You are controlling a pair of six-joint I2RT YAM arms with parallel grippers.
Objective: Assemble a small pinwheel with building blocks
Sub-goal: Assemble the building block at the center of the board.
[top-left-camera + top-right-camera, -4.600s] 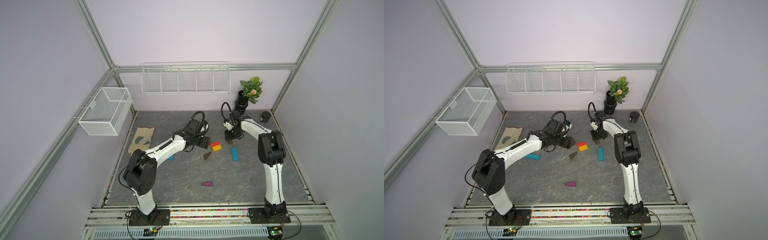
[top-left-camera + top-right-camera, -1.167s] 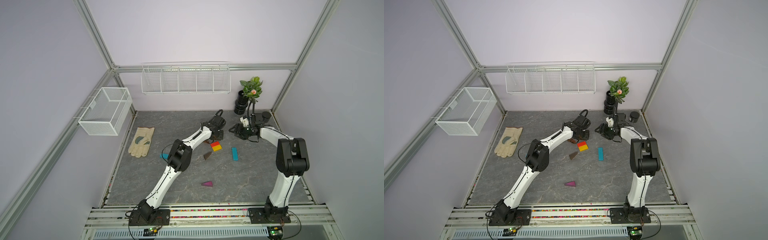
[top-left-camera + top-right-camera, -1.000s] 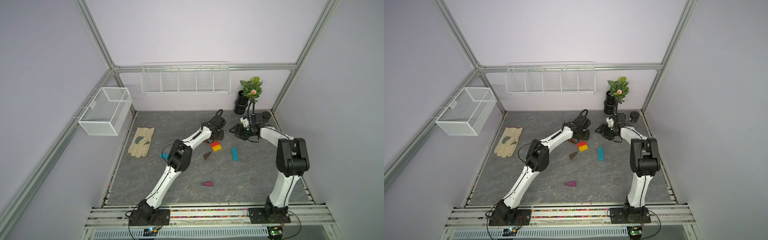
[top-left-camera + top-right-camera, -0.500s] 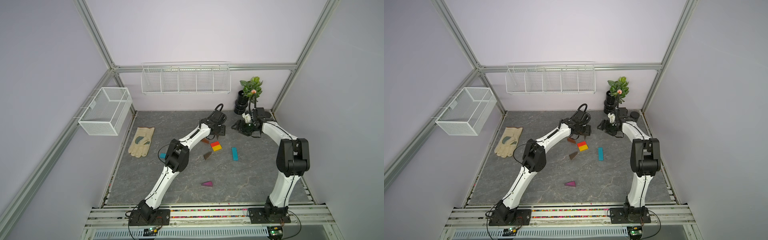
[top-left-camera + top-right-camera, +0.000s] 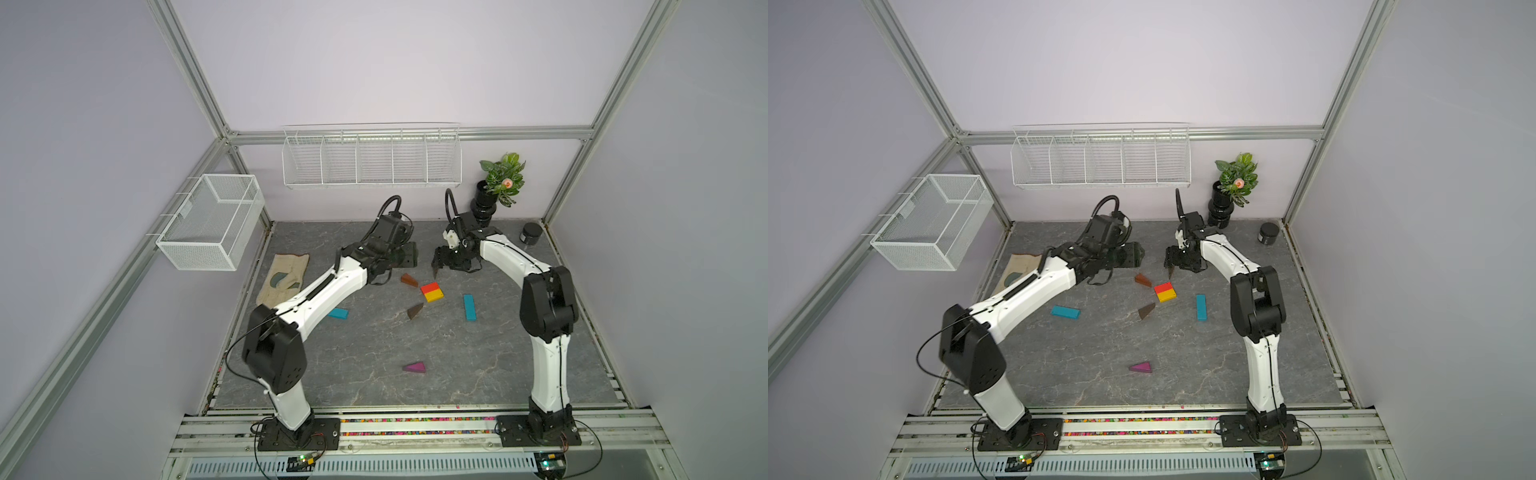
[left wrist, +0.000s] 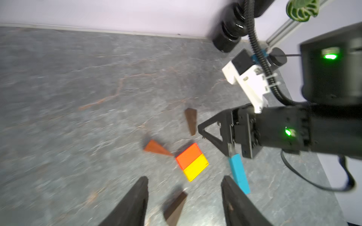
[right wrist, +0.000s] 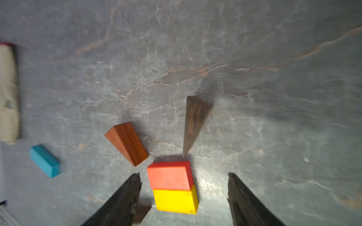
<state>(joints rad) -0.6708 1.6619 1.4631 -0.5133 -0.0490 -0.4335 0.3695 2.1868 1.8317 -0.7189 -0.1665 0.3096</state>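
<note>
The red brick (image 5: 429, 287) and yellow brick (image 5: 433, 295) lie joined mid-table. A reddish-brown wedge (image 5: 409, 280) lies just left of the red brick (image 7: 169, 176). A dark wedge (image 5: 436, 273) points at the red brick from behind, and another dark wedge (image 5: 414, 310) lies front-left of the yellow brick (image 6: 195, 169). One teal bar (image 5: 469, 306) lies to the right, another teal bar (image 5: 337, 313) to the left, and the purple wedge (image 5: 414, 367) near the front. My left gripper (image 5: 405, 259) (image 6: 184, 179) is open and empty, behind and left of the wedges. My right gripper (image 5: 438, 266) (image 7: 183, 175) is open and empty, above the rear dark wedge (image 7: 195, 121).
A beige glove (image 5: 282, 278) lies at the left edge, partly under my left arm. A small black jar (image 5: 531, 232) and a potted plant (image 5: 500, 185) stand at the back right. Wire baskets (image 5: 370, 160) hang on the walls.
My left gripper has come off the reddish-brown wedge and risen, leaving the wedge beside the red brick. My right gripper has swung left to the rear dark wedge.
</note>
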